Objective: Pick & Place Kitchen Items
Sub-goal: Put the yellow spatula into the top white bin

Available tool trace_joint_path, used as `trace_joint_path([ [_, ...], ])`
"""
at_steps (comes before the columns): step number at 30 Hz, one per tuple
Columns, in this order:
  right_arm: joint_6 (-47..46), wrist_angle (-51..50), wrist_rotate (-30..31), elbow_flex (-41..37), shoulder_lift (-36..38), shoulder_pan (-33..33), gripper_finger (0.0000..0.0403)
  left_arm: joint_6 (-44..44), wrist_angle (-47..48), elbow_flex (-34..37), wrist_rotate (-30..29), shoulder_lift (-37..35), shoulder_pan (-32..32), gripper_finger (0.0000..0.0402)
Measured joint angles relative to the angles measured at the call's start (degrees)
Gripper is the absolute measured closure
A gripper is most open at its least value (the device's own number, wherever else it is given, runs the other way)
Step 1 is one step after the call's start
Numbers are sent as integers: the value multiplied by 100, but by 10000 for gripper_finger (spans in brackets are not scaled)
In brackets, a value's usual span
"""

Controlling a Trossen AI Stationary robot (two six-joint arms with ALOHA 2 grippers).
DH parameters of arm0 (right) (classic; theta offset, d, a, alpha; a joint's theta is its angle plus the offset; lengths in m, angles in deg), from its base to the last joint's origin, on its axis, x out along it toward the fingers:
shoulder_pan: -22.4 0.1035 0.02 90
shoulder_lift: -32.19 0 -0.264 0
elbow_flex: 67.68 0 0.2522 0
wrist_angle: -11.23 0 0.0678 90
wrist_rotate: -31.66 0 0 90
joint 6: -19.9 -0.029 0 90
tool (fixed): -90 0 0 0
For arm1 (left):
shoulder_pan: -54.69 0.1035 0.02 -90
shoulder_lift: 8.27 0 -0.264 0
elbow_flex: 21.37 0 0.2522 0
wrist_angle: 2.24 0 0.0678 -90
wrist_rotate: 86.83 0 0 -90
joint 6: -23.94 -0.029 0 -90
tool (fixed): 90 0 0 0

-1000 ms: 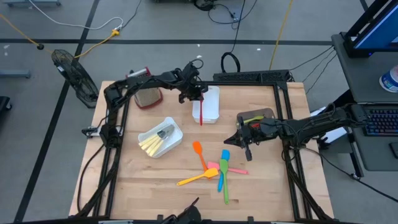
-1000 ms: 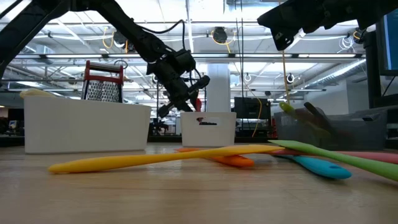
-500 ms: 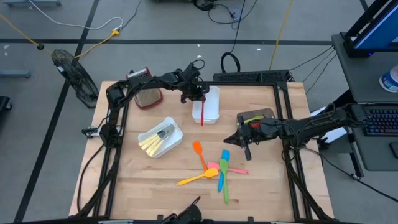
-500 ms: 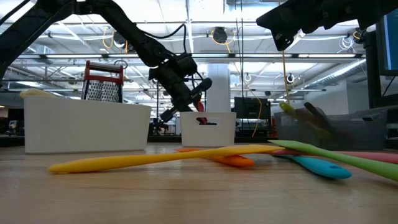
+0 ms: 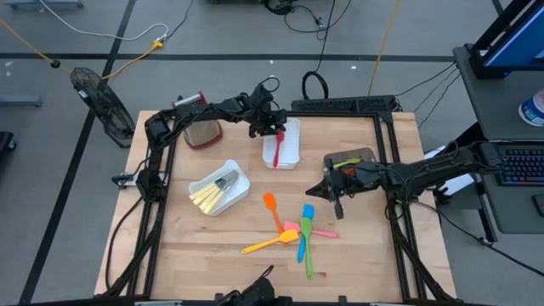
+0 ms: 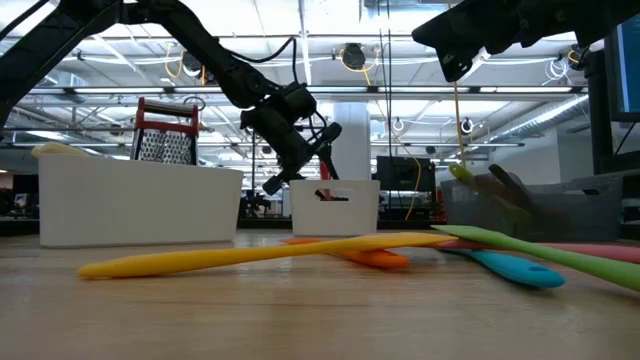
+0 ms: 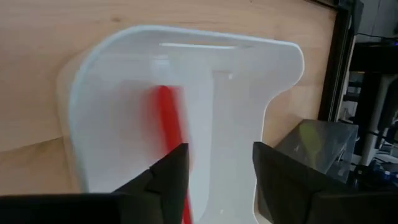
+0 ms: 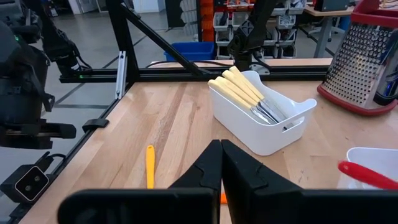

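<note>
From above, the left gripper (image 5: 270, 129) hangs over the white bin (image 5: 291, 151)'s far end; the red utensil (image 5: 276, 154) lies lengthwise in it, running from the gripper toward the table's near side. The right gripper (image 5: 325, 190) waits beside the loose utensils.

At table height, the red handle (image 6: 323, 166) tilts up beside the left fingers.

Left wrist view: fingers (image 7: 173, 176) parted, gripping nothing (the utensil lies between them, below).

Right wrist view: fingers (image 8: 245, 177) pressed together, empty.

box grater (image 5: 201, 127) stands near two white bins (image 5: 287, 144), (image 5: 240, 183).
</note>
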Motion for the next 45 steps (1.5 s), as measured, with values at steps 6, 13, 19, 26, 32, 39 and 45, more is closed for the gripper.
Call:
trace_joint_path([
  [6,0,-2,0,0,0,0,403,-9,4,0,86,0,59,202],
  [13,0,-2,0,0,0,0,403,131,-259,0,664,-26,147,201],
  [19,0,-29,-17,0,0,0,403,-193,-321,-96,931,-385,55,201],
  [26,0,-58,-20,0,0,0,403,-980,-286,-115,382,-1219,-259,201],
  [32,-2,-159,-24,0,0,13,403,-1780,-71,-123,-209,-1961,-813,201],
  [39,-2,-300,-42,0,0,13,403,-2584,396,-129,-753,-2521,-1790,201],
  [45,-1,-323,-43,0,0,13,403,-2859,1035,-123,-1444,-2633,-2726,201],
])
